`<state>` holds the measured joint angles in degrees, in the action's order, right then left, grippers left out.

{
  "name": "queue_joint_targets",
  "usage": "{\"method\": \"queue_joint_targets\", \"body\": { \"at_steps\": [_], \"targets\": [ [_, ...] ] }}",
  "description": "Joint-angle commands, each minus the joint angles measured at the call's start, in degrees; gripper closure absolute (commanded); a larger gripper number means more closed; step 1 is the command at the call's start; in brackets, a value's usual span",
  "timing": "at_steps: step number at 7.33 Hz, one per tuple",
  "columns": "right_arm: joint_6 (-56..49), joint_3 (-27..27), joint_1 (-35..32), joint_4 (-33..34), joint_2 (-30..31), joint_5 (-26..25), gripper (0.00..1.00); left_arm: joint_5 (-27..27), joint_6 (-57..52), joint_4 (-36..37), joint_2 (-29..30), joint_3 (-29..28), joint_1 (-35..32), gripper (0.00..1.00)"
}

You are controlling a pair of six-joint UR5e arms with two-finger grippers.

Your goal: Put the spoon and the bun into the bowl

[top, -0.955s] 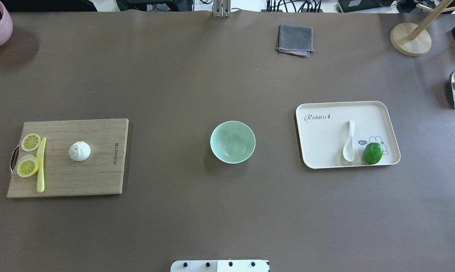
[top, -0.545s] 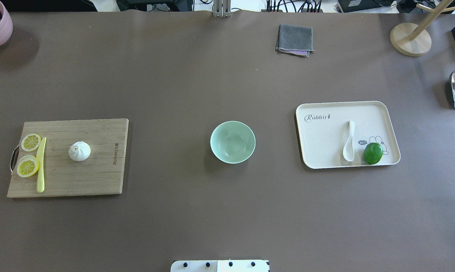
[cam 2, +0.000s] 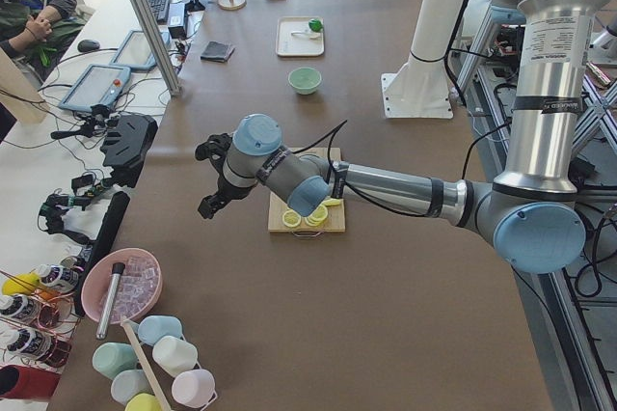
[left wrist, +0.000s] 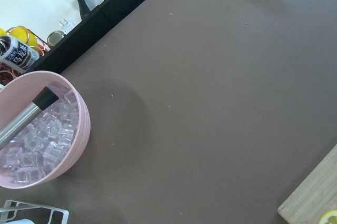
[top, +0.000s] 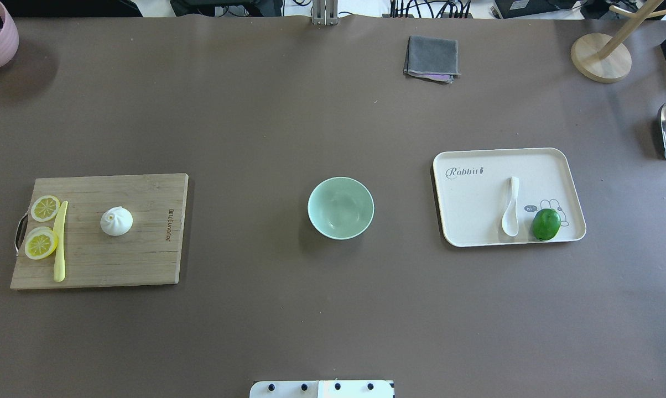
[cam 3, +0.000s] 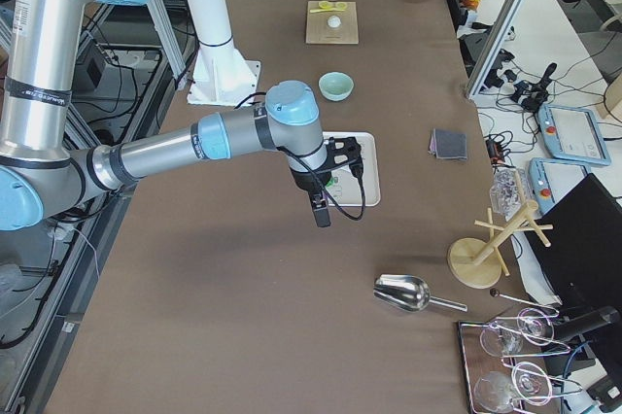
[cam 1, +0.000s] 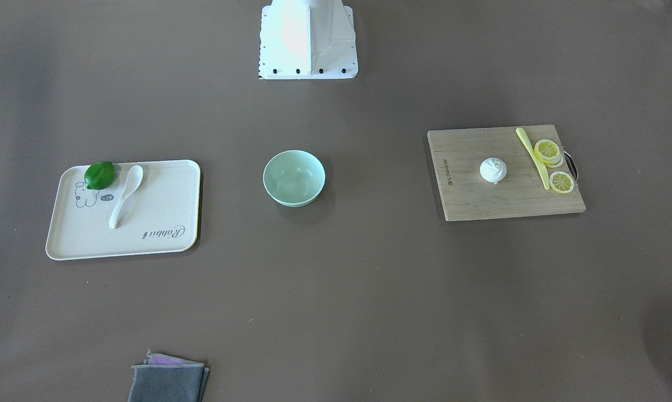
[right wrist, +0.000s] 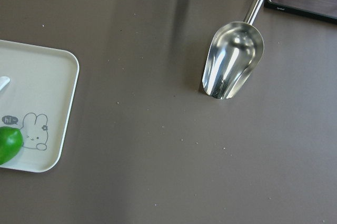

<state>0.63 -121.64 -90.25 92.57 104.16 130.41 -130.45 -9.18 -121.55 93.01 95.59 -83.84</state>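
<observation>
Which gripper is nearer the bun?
Left. The left gripper hovers by the board that holds the bun; the right gripper hangs by the tray, beyond the bowl.

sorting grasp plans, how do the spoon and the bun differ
The spoon is long and slim; the bun is a round pleated dome. The spoon lies on the cream tray beside a lime; the bun sits on the wooden cutting board. In the overhead view the spoon is right of the bowl, the bun left. Both are white and outside the bowl.
</observation>
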Motion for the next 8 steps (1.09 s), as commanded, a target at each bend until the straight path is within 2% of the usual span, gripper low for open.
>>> {"method": "queue_joint_targets", "body": {
  "at_steps": [1,3,4,6,8],
  "targets": [
    [11.61,0.08,4.35,-0.19,-0.71,-0.33,0.0,0.11,5.56,-0.44,1.65,-1.1,2.61,0.01],
    [28.57,0.08,13.21,-0.28,-5.27,-1.12,0.02,0.02,5.75,-0.7,2.0,-1.8,5.97,0.01],
    [34.47,0.08,17.52,-1.41,-6.59,-3.56,0.02,-0.07,5.83,-0.7,2.0,-1.72,5.97,0.01],
    [51.41,2.7,28.67,-10.09,-9.4,-9.88,0.02,-0.07,5.75,-0.79,2.0,-1.72,5.97,0.01],
    [57.37,8.05,37.57,-11.18,-16.33,-17.97,0.03,-0.07,5.75,-0.79,1.83,-1.72,5.97,0.01]
  ]
}}
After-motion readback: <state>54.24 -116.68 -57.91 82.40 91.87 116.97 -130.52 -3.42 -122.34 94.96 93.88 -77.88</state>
